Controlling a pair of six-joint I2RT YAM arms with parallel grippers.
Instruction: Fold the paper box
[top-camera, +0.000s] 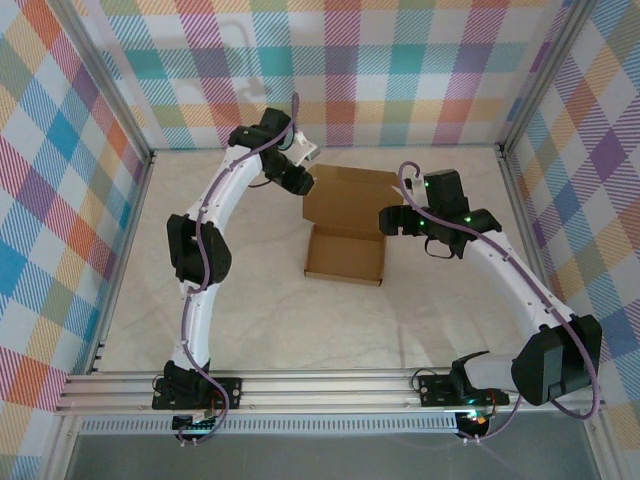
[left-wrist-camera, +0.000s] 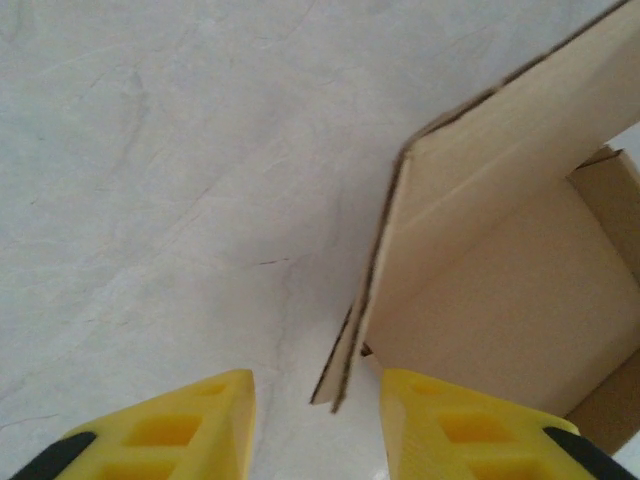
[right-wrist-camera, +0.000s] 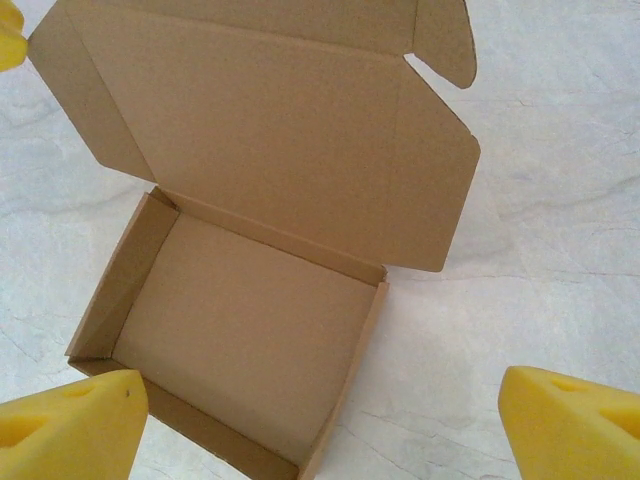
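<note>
Already straddling cardboard, the left gripper (left-wrist-camera: 315, 388) has its jaws part-way apart with the thin edge of the lid's side flap (left-wrist-camera: 345, 360) standing between the yellow pads (left-wrist-camera: 200, 420); a gap shows on both sides, so nothing looks gripped, though the close wrist view makes contact hard to rule out. The right gripper (right-wrist-camera: 320, 385) hangs released and wide above the box's right side, by the hinge between lid and tray. The paper box (top-camera: 345, 235) sits mid-table (top-camera: 250, 320), tray walls up and its lid (right-wrist-camera: 270, 150) lying open toward the far wall. Only the flap's corner lies between the pads, so a pinch there could slip off or crease the card. With the right jaws holding nothing down, a pull on the flap could drag or tip the light box.
</note>
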